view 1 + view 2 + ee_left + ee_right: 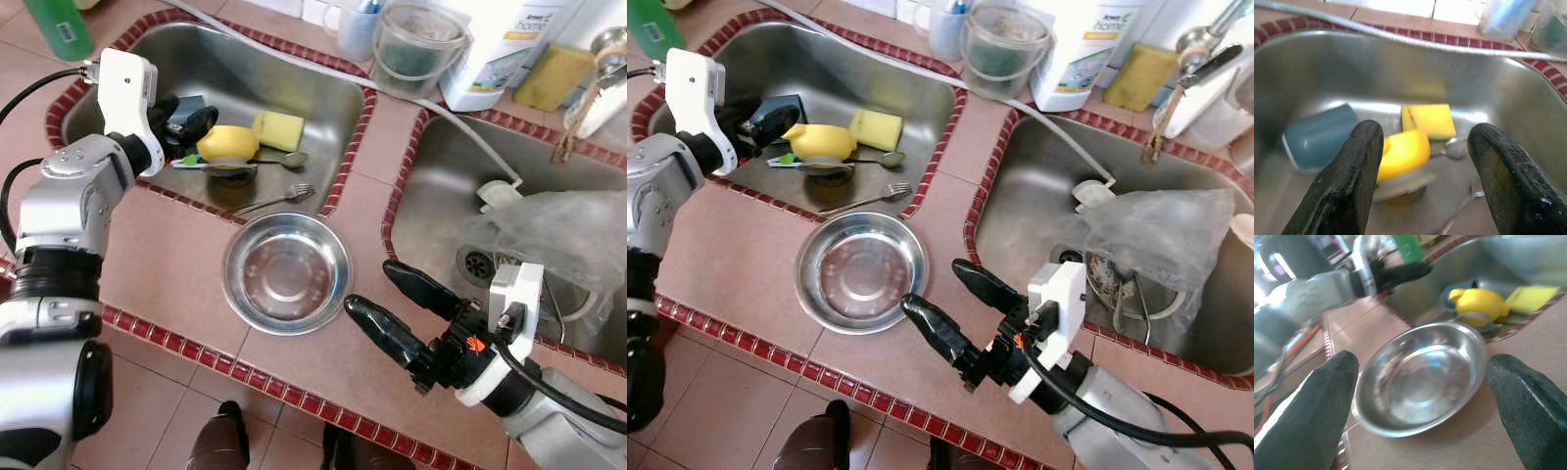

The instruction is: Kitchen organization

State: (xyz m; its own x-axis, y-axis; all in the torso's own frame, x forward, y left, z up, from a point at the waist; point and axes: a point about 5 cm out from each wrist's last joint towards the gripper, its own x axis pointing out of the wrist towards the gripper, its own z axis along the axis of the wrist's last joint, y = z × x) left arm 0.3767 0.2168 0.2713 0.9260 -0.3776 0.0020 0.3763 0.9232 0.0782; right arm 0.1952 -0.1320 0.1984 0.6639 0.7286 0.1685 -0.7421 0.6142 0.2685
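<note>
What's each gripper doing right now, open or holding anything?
Left gripper: open, holding nothing, over the left sink above the yellow object.
Right gripper: open, holding nothing, above the counter beside the steel bowl.

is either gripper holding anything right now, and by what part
Nothing is held. The left gripper hangs open above the yellow object in the sink; the right gripper is open beside the steel bowl.

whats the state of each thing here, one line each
left end effector: open, over the left sink
right end effector: open, beside the steel bowl
steel bowl: upright, empty, on the counter
yellow object: in the left sink
blue cup: on its side in the left sink
fork: flat in the left sink
plastic bag: crumpled in the right sink
</note>
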